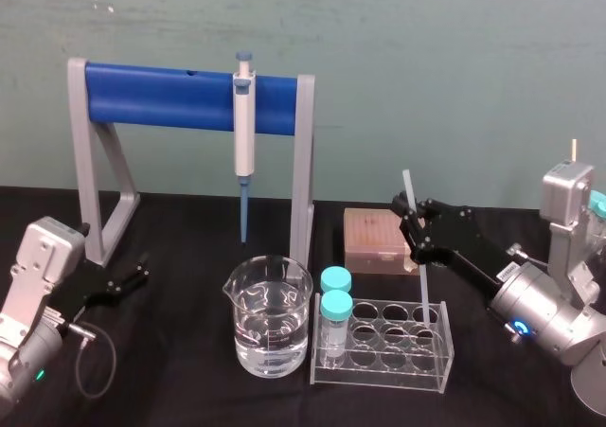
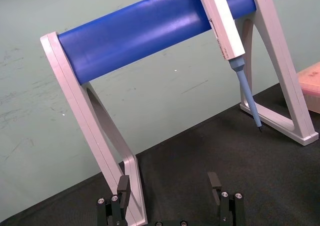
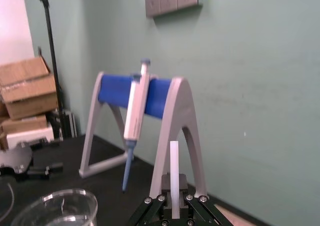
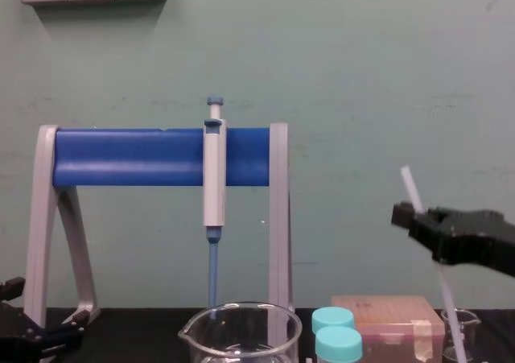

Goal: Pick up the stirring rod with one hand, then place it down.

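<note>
The black right gripper [image 1: 415, 226] is clamped around the long translucent white stirring rod [image 1: 423, 294], which tilts with its low tip by the clear plastic tube rack [image 1: 379, 375]. A sideways move could snag that tip and twist the rod loose. The left gripper [image 1: 133, 275] sits spread open at far left.

The black table [image 1: 180, 351] carries a pipette stand [image 1: 161, 96], beaker [image 1: 270, 318] (part-filled), tube rack [image 1: 379, 375] and pink box [image 1: 374, 242].
</note>
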Robot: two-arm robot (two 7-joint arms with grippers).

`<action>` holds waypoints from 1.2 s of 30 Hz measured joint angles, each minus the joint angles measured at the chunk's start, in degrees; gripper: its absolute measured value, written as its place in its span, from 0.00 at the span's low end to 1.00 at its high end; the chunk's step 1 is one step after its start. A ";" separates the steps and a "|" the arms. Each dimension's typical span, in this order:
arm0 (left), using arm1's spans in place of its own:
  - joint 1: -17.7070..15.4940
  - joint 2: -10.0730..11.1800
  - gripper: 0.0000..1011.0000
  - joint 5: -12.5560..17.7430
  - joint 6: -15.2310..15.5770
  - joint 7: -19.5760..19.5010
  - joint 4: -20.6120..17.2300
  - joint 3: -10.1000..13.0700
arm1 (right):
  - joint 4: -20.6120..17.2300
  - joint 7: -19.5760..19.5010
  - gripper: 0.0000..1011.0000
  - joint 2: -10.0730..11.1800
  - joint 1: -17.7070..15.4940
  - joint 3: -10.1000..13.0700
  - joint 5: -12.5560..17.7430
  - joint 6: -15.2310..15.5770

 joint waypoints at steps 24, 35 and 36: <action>0.00 0.00 0.99 0.00 0.00 0.00 0.00 0.00 | 3.02 -2.98 0.07 -3.13 -1.05 5.49 -9.58 -21.93; 0.00 0.00 0.99 0.00 0.00 0.00 0.00 0.00 | 4.71 -2.00 0.07 -4.36 -1.59 6.99 -9.20 -21.78; 0.00 0.00 0.99 0.00 0.00 0.00 0.00 0.00 | 4.84 -1.63 0.07 -4.51 -1.65 7.10 -9.01 -21.43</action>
